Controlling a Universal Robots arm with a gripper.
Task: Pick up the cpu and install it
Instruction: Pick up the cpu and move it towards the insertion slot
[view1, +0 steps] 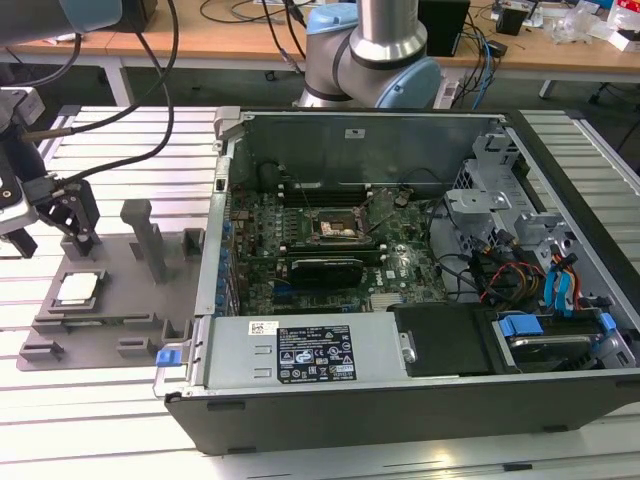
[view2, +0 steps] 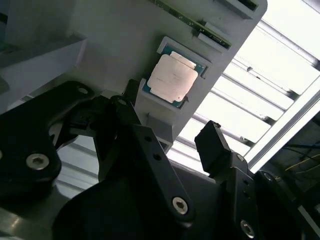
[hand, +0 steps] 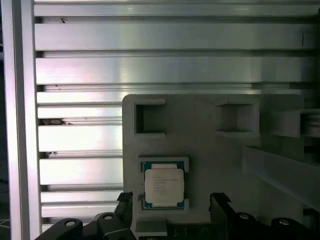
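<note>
We take this to be the pick-up step, with nothing grasped yet. The cpu lies flat in its square pocket on the grey fixture tray, at the exterior view's left and well apart from the open computer case. In both wrist views its pale metal top faces up, seated inside the pocket's raised corners.

The gripper hangs above the tray, near the cpu but clear of it. Its two black fingers stand apart with nothing between them. In the first wrist view the chip sits in line with the gap between the fingertips, so the approach looks roughly centred (we cannot tell how high the tips are above the tray).

As we judge it, the grasp calls for a straight descent. The fingers must stay wide enough to pass either side of the chip and must not land on the pocket walls. The closing has to be gentle and on the thin edges, since the part is flat and offers little to hold. The motherboard socket inside the case is vacant.
</note>
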